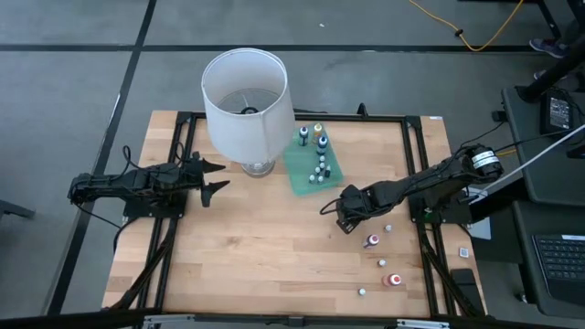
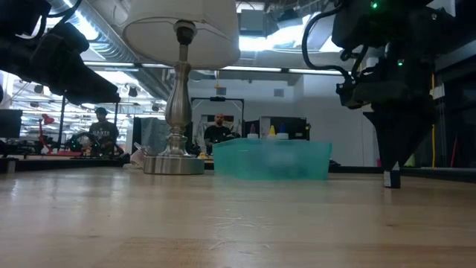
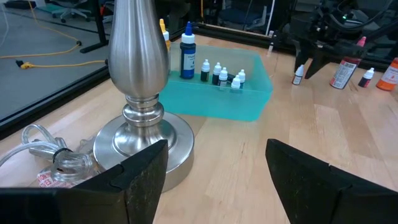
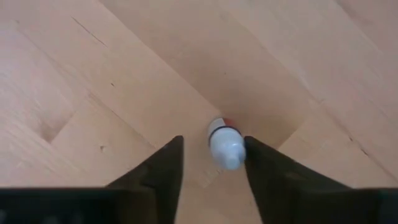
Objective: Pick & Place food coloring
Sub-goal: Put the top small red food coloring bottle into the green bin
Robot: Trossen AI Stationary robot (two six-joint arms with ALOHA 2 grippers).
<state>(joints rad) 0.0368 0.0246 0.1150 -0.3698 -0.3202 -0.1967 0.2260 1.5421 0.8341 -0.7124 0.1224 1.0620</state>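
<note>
Tiny food coloring bottles (image 1: 317, 171) with white caps stand upright in a cluster inside the tray at about one o'clock from the table's middle, with three taller bottles (image 1: 311, 135) at the tray's far end. More small white-capped bottles are scattered on the bare wood toward four o'clock, with two larger red (image 1: 372, 241) bottles. One small bottle with a white cap and a red band (image 4: 224, 143) stands on the wood at about three o'clock.
</note>
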